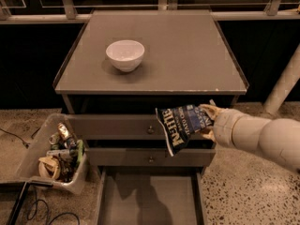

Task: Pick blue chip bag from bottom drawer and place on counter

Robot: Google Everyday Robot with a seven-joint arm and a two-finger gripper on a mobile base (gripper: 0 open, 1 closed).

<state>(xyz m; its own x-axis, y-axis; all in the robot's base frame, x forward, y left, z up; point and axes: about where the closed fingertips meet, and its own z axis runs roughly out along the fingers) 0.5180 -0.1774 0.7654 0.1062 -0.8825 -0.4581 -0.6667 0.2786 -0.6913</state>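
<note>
The blue chip bag [182, 126], navy with white lettering, hangs in the air in front of the upper two drawers, below the counter's front edge. My gripper [209, 121] is shut on the bag's right end; my pale arm comes in from the right. The bottom drawer [150, 200] is pulled out below and its flat grey floor is bare. The counter [187, 55] is the grey cabinet top above the bag.
A white bowl [125, 55] stands on the counter's left half. A clear plastic bin [54, 153] with cans and wrappers sits on the floor to the left of the cabinet. A white post [283, 81] stands at the right.
</note>
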